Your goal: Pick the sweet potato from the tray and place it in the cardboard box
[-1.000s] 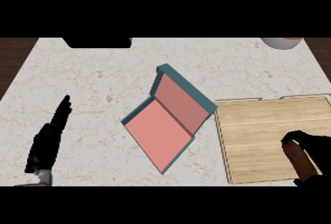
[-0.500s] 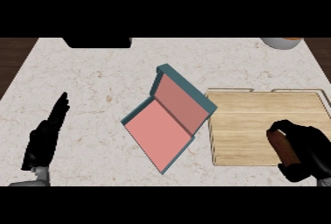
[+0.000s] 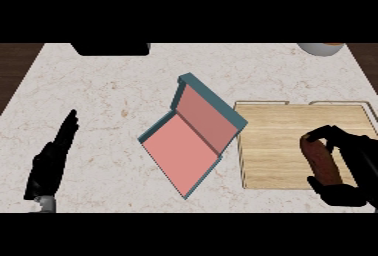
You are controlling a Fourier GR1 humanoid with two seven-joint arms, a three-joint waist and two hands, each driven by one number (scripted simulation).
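Observation:
A long reddish-brown sweet potato point(image 3: 322, 161) is held over the right part of the wooden tray point(image 3: 280, 145), with my right hand point(image 3: 354, 165) curled round it from the right. Left of the tray lies the box point(image 3: 193, 135), teal outside and pink inside, opened flat with its lid raised toward the back. My left hand point(image 3: 52, 160) rests at the lower left with straight fingers pointing up, holding nothing.
A black object point(image 3: 111, 48) sits at the counter's back edge on the left. A white bowl point(image 3: 322, 48) shows at the back right. Dark wood borders the marble counter point(image 3: 103, 95) on both sides.
My right hand has lifted and shifted left and up over the tray with the sweet potato in it. The view has not shifted; the left hand stays still.

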